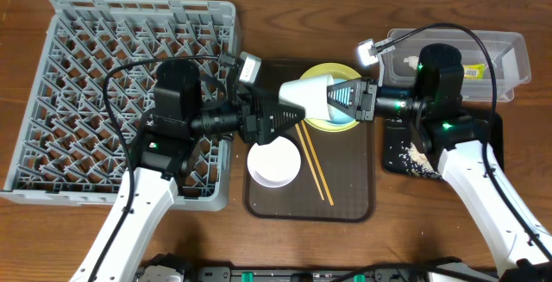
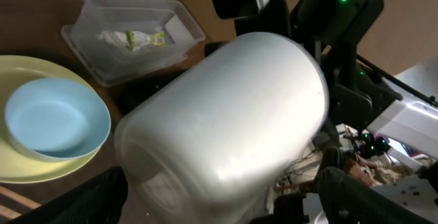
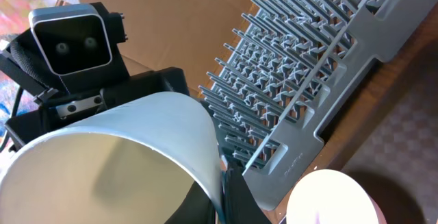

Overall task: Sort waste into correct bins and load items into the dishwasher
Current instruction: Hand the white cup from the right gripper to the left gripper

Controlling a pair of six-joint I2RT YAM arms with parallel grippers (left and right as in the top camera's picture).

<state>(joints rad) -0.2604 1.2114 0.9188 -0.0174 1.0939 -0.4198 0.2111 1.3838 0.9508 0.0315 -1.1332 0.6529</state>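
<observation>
A white cup [image 1: 306, 92] hangs tilted above the brown tray between both grippers. My right gripper [image 1: 332, 95] [image 3: 222, 190] is shut on its rim, and the cup's [image 3: 123, 155] inside faces that camera. My left gripper [image 1: 291, 101] [image 2: 222, 203] is open, its fingers [image 2: 96, 196] standing either side of the cup's [image 2: 226, 114] base. The light-blue bowl [image 1: 347, 120] [image 2: 55, 118] sits on the yellow plate [image 1: 315, 124] [image 2: 34, 66]. A white bowl [image 1: 274, 163] [image 3: 328, 196] and the chopsticks [image 1: 315, 166] lie on the tray. The grey rack [image 1: 103, 75] [image 3: 315, 66] is at the left.
The dark brown tray [image 1: 345, 191] lies mid-table. A clear tub [image 1: 509, 58] [image 2: 171, 18] at the back right holds the wrapper [image 1: 474, 71] [image 2: 133, 40]. In front of it a black tray [image 1: 397, 140] carries whitish rice scraps [image 1: 418, 157].
</observation>
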